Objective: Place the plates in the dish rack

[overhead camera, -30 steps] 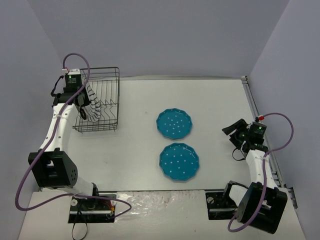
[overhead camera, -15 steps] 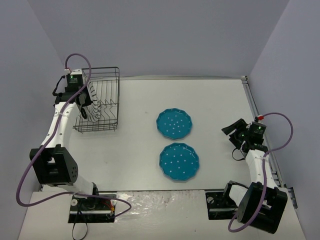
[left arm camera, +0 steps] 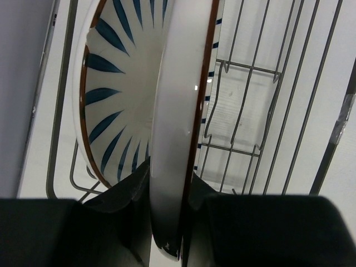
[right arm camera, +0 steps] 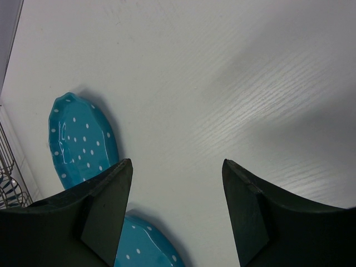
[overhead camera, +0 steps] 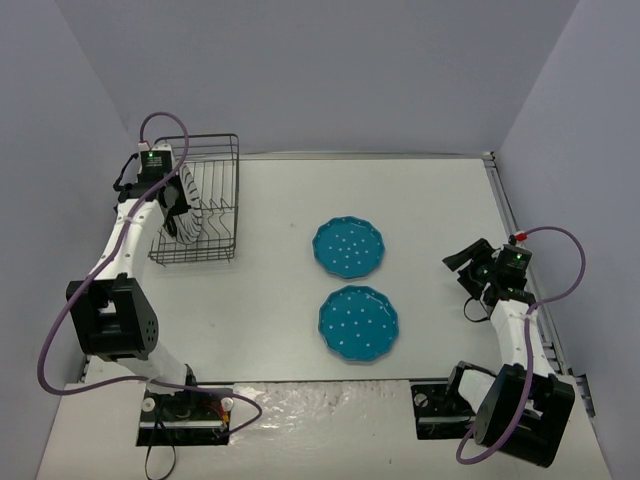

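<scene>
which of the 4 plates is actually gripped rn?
The striped plate seen edge-on, clamped in the left gripper. The other striped plate stands free in the dish rack; both teal plates lie flat.

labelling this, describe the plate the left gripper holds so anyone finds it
Find the black wire dish rack at the table's far left. Inside, next to a striped plate showing its face, the held plate is edge-on in the left gripper, plain white back showing.

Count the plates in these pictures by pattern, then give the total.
Teal dotted plates: 2
White striped plates: 2
Total: 4 plates
</scene>
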You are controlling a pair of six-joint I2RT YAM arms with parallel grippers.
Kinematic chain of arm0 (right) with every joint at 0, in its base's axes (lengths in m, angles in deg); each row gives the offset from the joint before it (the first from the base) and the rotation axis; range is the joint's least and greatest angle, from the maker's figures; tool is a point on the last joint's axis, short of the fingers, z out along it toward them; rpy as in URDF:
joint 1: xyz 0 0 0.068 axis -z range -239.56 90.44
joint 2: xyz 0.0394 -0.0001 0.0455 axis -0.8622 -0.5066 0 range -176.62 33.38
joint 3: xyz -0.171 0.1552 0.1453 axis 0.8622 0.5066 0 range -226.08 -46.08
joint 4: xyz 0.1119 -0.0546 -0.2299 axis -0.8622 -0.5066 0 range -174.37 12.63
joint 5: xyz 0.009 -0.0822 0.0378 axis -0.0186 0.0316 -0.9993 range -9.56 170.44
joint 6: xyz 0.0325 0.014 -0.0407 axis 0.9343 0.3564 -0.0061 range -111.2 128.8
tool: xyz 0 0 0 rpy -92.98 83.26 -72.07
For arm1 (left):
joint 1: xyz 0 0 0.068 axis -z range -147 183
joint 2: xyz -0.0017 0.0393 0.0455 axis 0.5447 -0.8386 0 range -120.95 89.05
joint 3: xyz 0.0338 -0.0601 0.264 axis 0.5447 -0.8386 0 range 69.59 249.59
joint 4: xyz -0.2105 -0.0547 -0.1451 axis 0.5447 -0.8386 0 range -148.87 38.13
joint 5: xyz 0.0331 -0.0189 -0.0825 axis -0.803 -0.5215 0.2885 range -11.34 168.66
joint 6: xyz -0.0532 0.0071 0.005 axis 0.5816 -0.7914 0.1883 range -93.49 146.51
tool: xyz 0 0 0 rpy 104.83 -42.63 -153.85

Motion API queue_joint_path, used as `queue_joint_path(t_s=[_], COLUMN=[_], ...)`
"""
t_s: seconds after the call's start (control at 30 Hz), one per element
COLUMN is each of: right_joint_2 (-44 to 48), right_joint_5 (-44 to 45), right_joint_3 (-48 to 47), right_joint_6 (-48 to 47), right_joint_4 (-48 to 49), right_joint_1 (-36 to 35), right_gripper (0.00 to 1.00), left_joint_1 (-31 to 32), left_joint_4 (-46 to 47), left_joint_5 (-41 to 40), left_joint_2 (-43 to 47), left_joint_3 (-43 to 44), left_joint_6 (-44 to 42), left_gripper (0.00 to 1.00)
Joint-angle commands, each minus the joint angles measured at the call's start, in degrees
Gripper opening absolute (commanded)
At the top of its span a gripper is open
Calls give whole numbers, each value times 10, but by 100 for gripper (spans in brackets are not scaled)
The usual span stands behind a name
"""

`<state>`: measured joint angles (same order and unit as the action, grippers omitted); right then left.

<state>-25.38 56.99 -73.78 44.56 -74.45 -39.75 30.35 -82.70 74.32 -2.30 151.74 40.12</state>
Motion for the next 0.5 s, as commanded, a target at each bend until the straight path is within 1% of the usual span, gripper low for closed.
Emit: queue_joint_path(t_s=[0.0,0.47], right_joint_2=[13,18], right_joint_5=[-8,-11], right_joint_3=[-2,0], right_joint_6=[-1,3], right_joint_4=[32,33], right_joint_1=[-3,-3], right_gripper=[62,63], left_joint_1=[-3,-3], left_joint_4=[85,65], left_joint_5=[-6,-15], left_joint_2=[15,-18], left_joint_3=[32,43], left_joint_6=[-2,2], left_gripper=[0,0])
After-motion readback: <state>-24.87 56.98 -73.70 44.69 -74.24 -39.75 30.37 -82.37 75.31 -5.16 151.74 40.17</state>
